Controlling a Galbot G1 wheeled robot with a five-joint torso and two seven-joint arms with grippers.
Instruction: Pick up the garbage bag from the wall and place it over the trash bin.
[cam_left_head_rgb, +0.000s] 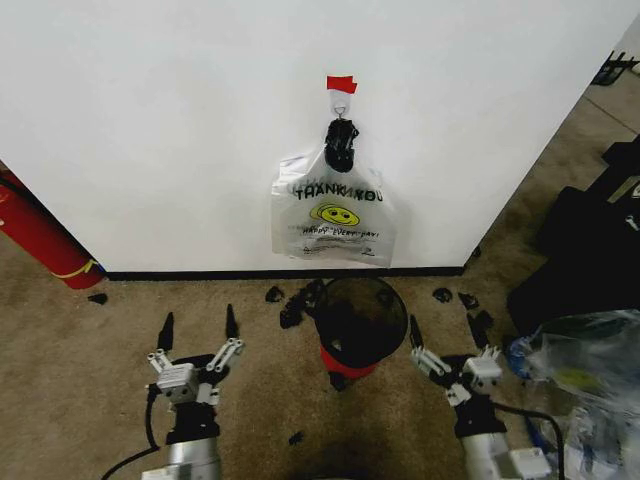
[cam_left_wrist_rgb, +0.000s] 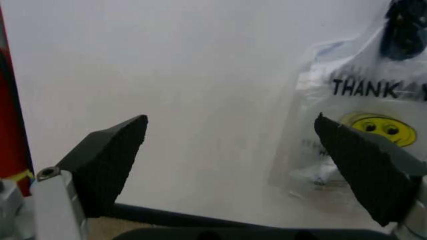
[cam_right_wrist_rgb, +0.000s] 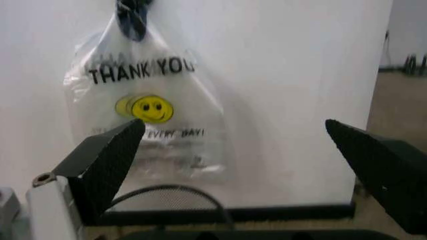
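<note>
The garbage bag (cam_left_head_rgb: 333, 215), whitish with black "THANK YOU" lettering and a yellow smiley, hangs by its bunched handles from a small hook (cam_left_head_rgb: 341, 103) under a red tape strip (cam_left_head_rgb: 341, 84) on the white wall (cam_left_head_rgb: 180, 130). Directly below it on the carpet stands the trash bin (cam_left_head_rgb: 360, 320), black mesh on a red base. My left gripper (cam_left_head_rgb: 198, 325) is open, low and left of the bin. To the bin's right my right gripper (cam_left_head_rgb: 446, 335) is open too. Both point at the wall. The bag (cam_left_wrist_rgb: 360, 100) (cam_right_wrist_rgb: 143, 100) lies beyond the left gripper (cam_left_wrist_rgb: 231, 130) and the right gripper (cam_right_wrist_rgb: 233, 130). The bin's rim (cam_right_wrist_rgb: 167, 189) shows in the right wrist view.
A red cylinder (cam_left_head_rgb: 35, 235) leans at the wall's left end. Crinkly clear bags (cam_left_head_rgb: 585, 380) pile up at the right, with dark equipment (cam_left_head_rgb: 590, 240) behind them. Small black scraps (cam_left_head_rgb: 290, 305) lie on the carpet around the bin.
</note>
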